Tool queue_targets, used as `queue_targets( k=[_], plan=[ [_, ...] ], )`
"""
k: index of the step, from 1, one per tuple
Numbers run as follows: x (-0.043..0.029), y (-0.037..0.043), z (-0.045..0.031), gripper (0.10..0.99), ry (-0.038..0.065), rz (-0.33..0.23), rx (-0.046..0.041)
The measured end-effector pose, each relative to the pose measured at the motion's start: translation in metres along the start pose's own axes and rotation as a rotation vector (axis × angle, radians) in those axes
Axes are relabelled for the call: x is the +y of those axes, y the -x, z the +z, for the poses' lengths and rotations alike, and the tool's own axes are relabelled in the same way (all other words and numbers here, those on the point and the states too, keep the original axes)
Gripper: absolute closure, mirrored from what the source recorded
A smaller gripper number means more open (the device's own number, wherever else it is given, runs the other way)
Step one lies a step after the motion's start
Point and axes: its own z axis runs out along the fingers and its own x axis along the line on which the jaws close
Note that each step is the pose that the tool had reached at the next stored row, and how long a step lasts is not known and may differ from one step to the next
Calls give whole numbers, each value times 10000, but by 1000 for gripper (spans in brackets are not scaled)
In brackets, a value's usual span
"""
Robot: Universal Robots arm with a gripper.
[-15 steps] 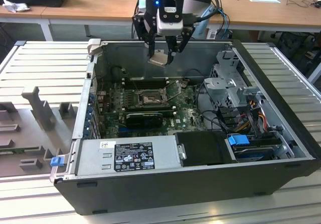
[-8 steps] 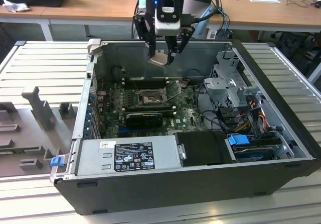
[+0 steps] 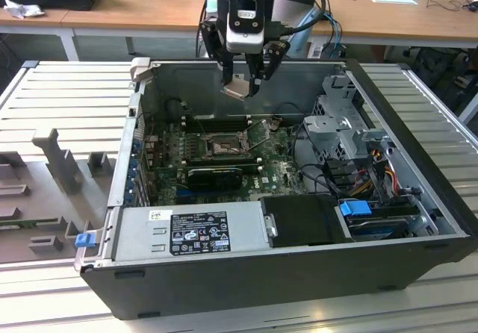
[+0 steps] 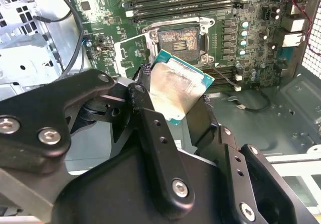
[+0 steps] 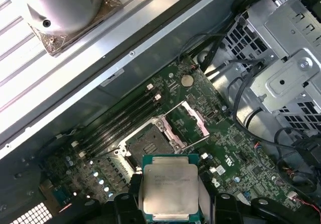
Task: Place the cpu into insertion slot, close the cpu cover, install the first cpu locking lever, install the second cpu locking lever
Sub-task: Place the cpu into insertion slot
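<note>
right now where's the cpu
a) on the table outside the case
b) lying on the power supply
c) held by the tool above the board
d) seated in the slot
C: the tool is shut on the cpu, holding it in the air over the board, and the slot below it is bare.

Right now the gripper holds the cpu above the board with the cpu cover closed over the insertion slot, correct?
No: in the first wrist view the cpu cover stands open beside the bare insertion slot. The gripper does hold the cpu above the board.
</note>
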Motion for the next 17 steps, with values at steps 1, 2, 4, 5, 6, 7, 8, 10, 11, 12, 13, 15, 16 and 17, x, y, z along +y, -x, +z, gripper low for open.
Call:
queue_targets(
  k=[1, 2, 4, 5, 6, 7, 8, 10, 11, 12, 13, 15, 16, 17],
  plan=[
    [0, 0, 0, 557, 2, 79, -7],
    [0, 0, 1, 557, 3, 147, -13],
    [0, 0, 1, 557, 6, 296, -26],
    [0, 0, 2, 557, 8, 369, -33],
    [0, 0, 2, 557, 8, 411, -37],
    [0, 0, 2, 557, 9, 460, -41],
    [0, 0, 2, 557, 10, 520, -46],
    [0, 0, 3, 557, 13, 634, -56],
    [0, 0, 4, 557, 15, 715, -63],
    [0, 0, 4, 557, 15, 776, -69],
    [-1, 0, 4, 557, 16, 840, -74],
    [0, 0, 5, 557, 19, 944, -84],
    [-1, 0, 5, 557, 19, 981, -87],
    [0, 0, 6, 557, 21, 1048, -93]
  ],
)
